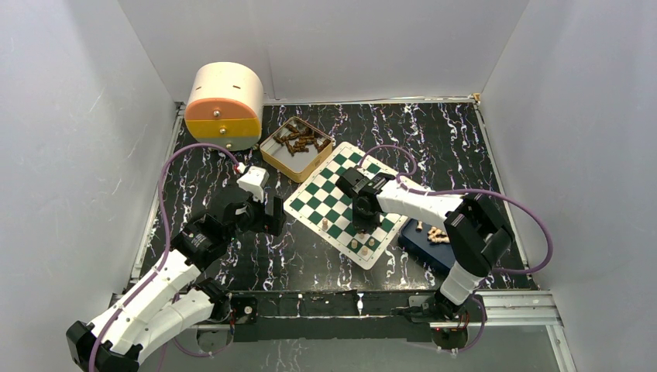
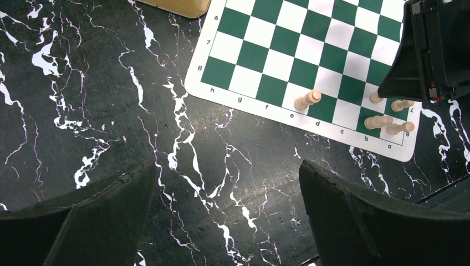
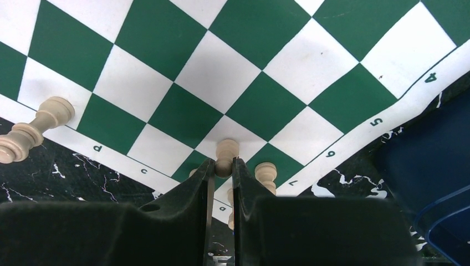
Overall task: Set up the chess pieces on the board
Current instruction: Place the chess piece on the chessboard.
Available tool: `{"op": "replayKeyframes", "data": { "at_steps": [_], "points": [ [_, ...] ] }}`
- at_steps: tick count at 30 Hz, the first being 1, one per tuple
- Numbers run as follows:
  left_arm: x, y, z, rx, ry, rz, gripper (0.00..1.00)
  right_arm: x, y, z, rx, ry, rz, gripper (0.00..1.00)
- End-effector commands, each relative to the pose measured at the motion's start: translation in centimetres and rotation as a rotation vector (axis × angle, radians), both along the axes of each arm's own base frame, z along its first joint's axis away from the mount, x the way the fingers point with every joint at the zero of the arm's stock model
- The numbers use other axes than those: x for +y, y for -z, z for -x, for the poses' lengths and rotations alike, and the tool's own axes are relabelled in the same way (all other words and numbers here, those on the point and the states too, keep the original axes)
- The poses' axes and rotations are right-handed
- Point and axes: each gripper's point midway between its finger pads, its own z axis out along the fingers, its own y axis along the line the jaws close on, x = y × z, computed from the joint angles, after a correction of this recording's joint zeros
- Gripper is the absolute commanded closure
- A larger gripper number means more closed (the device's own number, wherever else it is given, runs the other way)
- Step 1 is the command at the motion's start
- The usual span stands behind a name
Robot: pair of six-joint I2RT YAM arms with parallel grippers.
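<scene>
The green and white board [image 1: 325, 186] lies slanted mid-table. My right gripper [image 3: 223, 163] hangs over its near corner, shut on a light tan chess piece [image 3: 224, 155] above the squares. Another piece [image 3: 266, 174] stands just right of it and one [image 3: 33, 130] stands at the board's edge to the left. Several pieces [image 1: 365, 248] stand at that corner, and a single one [image 1: 325, 225] further along the edge. My left gripper [image 2: 227, 169] is open over bare table left of the board [image 2: 288, 44], with nothing between its fingers. A lone piece [image 2: 307, 100] shows ahead of it.
A dark blue tray [image 1: 422, 249] with a few light pieces [image 1: 438, 234] sits right of the board. A yellow tin [image 1: 271, 155] of dark brown pieces [image 1: 298, 141] is behind the board. A round cream and orange drawer box [image 1: 225, 105] stands back left. White walls enclose the table.
</scene>
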Motion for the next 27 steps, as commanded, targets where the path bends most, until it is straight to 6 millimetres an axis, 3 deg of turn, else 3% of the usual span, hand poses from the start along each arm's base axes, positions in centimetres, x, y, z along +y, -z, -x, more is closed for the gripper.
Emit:
{"op": "replayKeyframes", "data": {
  "at_steps": [1,15,27],
  "points": [
    [0.2,-0.6,-0.1,-0.026,-0.006,0.0,0.02,0.1,0.4,-0.1,-0.004,0.017,0.001,0.76],
    [0.3,-0.6,-0.1,-0.029,-0.008,0.0,0.02,0.2,0.8,-0.1,0.0,0.017,0.006,0.71],
    [0.3,-0.6,-0.1,-0.029,-0.008,0.0,0.02,0.2,-1.4,-0.9,-0.042,0.022,0.008,0.53]
  ]
}}
